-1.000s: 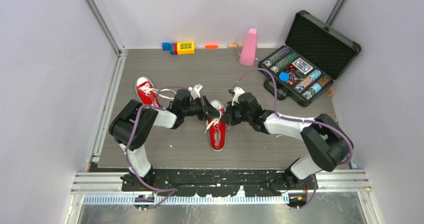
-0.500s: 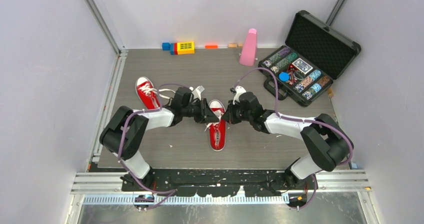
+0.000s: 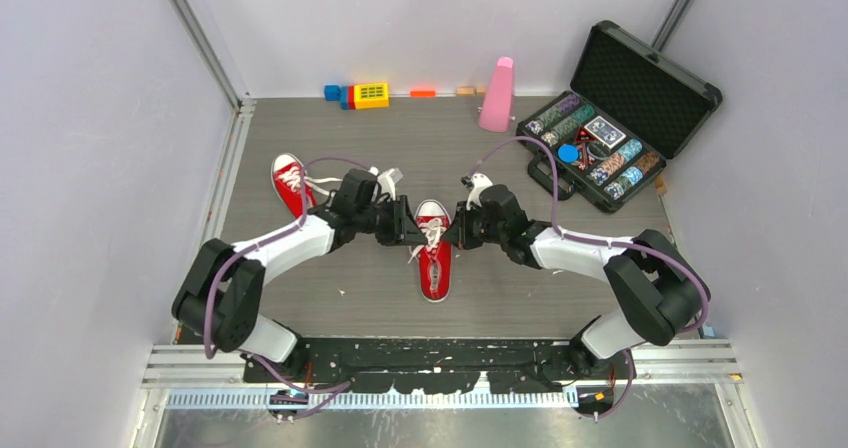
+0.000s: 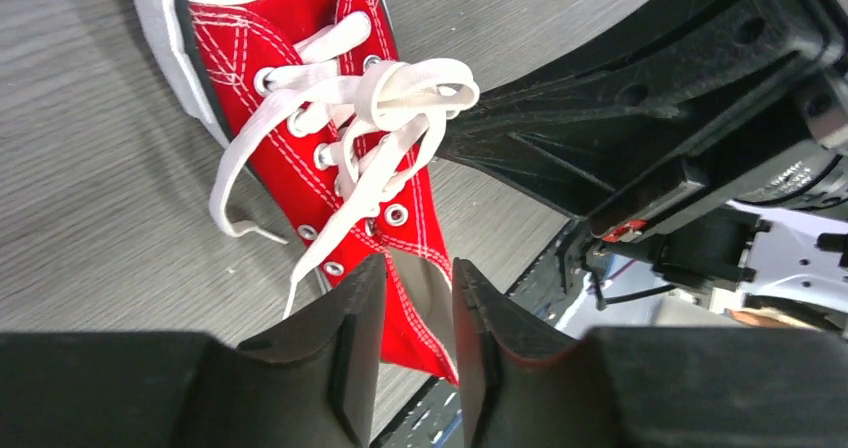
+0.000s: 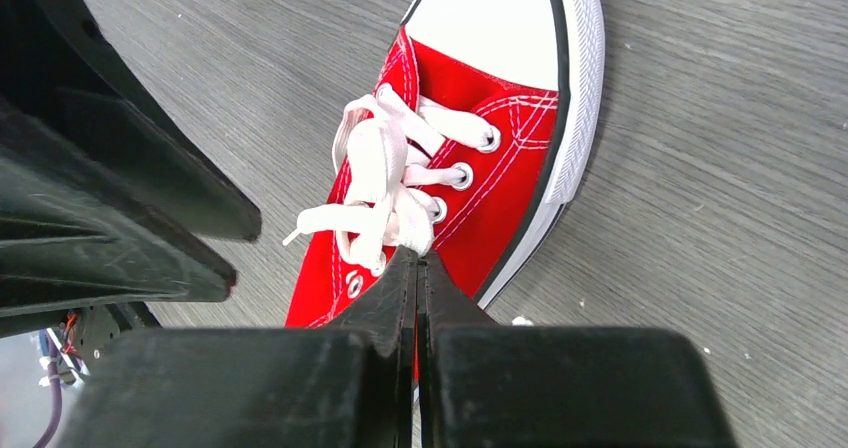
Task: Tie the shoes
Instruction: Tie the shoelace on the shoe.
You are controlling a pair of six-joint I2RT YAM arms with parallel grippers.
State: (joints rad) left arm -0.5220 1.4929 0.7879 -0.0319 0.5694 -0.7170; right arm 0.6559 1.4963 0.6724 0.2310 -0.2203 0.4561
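One red shoe [image 3: 436,268] lies in the middle of the mat, toe pointing away. Its white laces [image 4: 395,98] form a loose knot over the eyelets, with one end trailing onto the mat. My right gripper [image 3: 455,230] is at the shoe's right side. In the right wrist view it [image 5: 416,256] is shut, with the lace bundle [image 5: 385,188] pinched at its tips. My left gripper [image 3: 410,224] is at the shoe's left side. In the left wrist view it [image 4: 415,268] is slightly open and empty above the shoe's opening. The second red shoe [image 3: 289,182] lies at the left, untouched.
An open black case [image 3: 650,83] of poker chips sits at the back right. A pink cone-shaped object [image 3: 497,96] and coloured blocks [image 3: 360,95] stand along the back wall. A metal rail [image 3: 222,198] edges the mat on the left.
My left arm has swung outward and its gripper has drawn back left, off the top of the middle shoe. The right gripper has stayed by the laces.
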